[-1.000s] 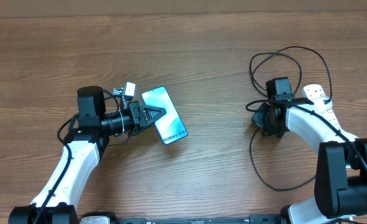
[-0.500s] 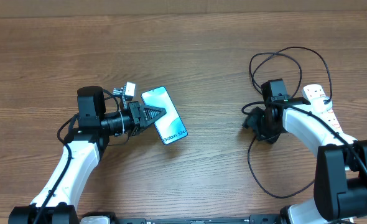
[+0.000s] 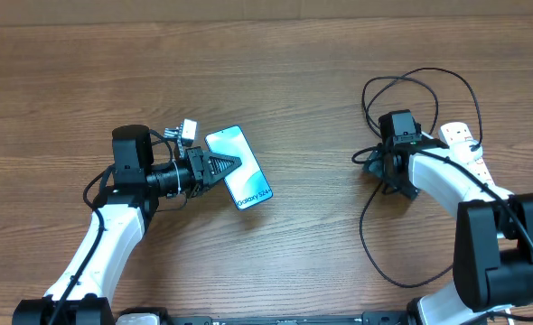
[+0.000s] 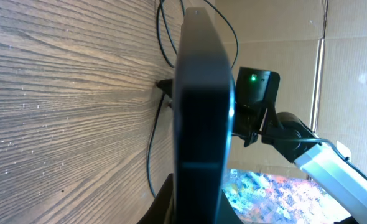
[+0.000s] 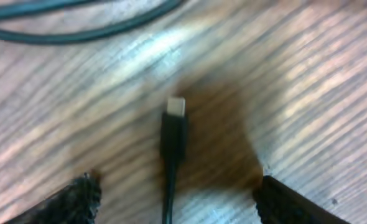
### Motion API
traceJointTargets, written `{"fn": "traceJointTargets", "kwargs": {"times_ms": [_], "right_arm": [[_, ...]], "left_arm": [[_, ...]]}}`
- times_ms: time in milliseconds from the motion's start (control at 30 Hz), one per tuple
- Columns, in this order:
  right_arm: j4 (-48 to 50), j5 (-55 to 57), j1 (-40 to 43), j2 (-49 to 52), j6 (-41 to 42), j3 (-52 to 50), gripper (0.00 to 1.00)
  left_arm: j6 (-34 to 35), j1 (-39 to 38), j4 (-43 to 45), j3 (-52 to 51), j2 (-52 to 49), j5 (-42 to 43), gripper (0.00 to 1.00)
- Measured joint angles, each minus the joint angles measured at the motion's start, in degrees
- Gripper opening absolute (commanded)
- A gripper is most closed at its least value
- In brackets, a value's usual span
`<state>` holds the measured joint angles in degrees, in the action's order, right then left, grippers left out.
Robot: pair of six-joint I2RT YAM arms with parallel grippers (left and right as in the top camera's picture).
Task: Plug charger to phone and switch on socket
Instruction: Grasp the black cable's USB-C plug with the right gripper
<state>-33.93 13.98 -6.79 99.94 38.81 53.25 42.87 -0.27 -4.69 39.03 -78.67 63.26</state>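
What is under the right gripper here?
The charger's connector tip lies on the table beneath the right gripper, between its open jaws, untouched. In the overhead view the gripper itself hides it.

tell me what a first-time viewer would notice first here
The phone, its cyan screen bright against the wooden table, is left of centre, clamped in the left gripper. On the right, the black charger lies in loose loops, its connector tip flat between the open fingers of the right gripper, beside the white socket.
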Motion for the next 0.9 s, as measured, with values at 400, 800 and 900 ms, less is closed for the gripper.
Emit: {"fn": "traceJointTargets", "kwargs": {"times_ms": [400,800,900], "right_arm": [[3.0,1.4,0.0,1.1,0.1,0.1,0.40],[6.9,-4.0,0.5,1.4,-4.8,0.2,0.04],[8.2,-8.7,0.8,1.5,-8.2,0.3,0.04]], "left_arm": [[0.0,0.0,0.0,0.0,0.0,0.2,0.04],[0.0,0.0,-0.2,0.0,0.0,0.2,0.04],[0.0,0.0,-0.2,0.0,0.0,0.2,0.04]]}}
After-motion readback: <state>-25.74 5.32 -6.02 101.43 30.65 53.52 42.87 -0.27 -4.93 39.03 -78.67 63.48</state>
